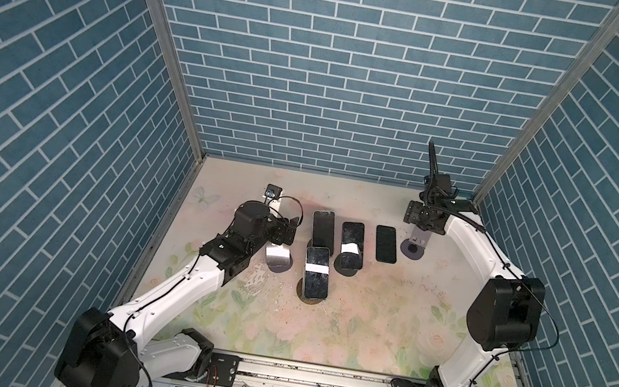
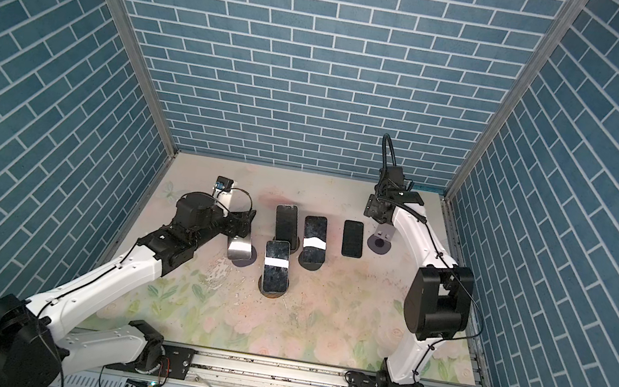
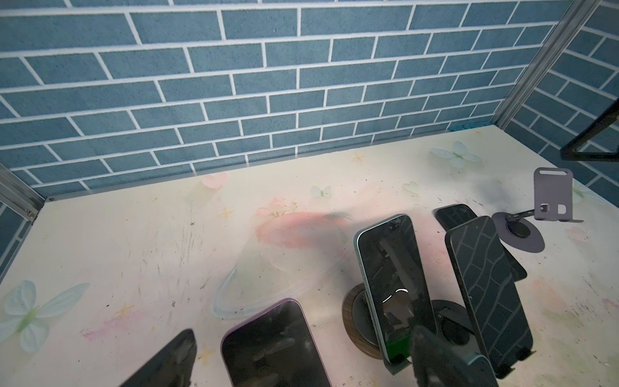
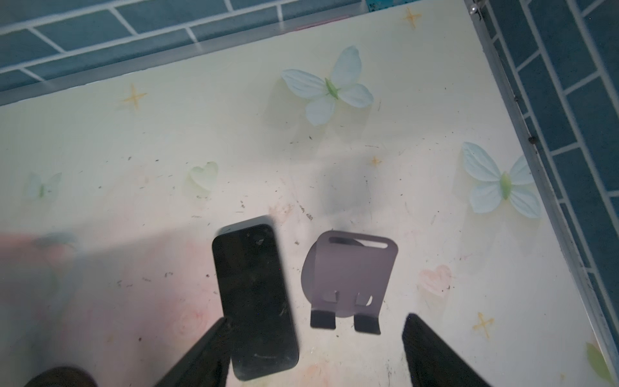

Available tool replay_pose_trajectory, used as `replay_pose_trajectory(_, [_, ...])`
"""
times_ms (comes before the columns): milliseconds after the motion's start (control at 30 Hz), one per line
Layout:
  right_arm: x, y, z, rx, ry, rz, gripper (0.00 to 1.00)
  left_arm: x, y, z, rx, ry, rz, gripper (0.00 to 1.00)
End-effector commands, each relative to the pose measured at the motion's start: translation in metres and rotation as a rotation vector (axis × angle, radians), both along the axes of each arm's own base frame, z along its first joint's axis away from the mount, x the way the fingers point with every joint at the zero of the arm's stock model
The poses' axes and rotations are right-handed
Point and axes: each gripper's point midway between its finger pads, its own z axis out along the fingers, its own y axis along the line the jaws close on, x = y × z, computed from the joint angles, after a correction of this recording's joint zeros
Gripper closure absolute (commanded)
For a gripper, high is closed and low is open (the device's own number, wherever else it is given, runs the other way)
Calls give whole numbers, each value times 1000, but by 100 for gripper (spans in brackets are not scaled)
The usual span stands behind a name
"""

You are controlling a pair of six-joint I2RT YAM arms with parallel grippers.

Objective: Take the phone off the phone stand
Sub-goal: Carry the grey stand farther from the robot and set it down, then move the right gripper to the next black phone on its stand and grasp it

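right tool (image 4: 316,320) open, empty: wrist view only | phone (image 4: 254,295) flat | left tool (image 3: 303,331) open

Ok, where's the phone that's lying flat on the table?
The flat phone is at the right end of the row in both top views, just left of the empty purple stand.

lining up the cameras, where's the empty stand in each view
Top view: stand at the right end of the row.
Top view: same place, right end of the row.
Left wrist: far off, past the propped phones, its plate upright.
Right wrist: mid-picture, next to the flat phone.
Landmark: that flat phone lies beside the stand in all four.
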Motion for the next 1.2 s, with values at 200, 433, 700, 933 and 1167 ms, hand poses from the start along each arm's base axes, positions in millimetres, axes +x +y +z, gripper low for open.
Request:
replay_pose_trajectory(200, [-44,52,-2,-25,7,188,19,2,-7,2,-22,0,-19,0])
replay_pose_trajectory(433, [-65,95,-16,52,12,312,19,0,-9,1,-35,7,-27,0])
replay_pose_trajectory(700, [-81,131,-21,116,-28,415,18,-2,-9,2,-45,5,-34,0])
replay_pose_trajectory(933, [-94,159,-29,109,-21,486,5,-3,-9,2,-47,4,-35,0])
replay_pose_trajectory(1167, [-97,176,-35,76,-20,516,4,-4,-8,1,-45,1,-33,0])
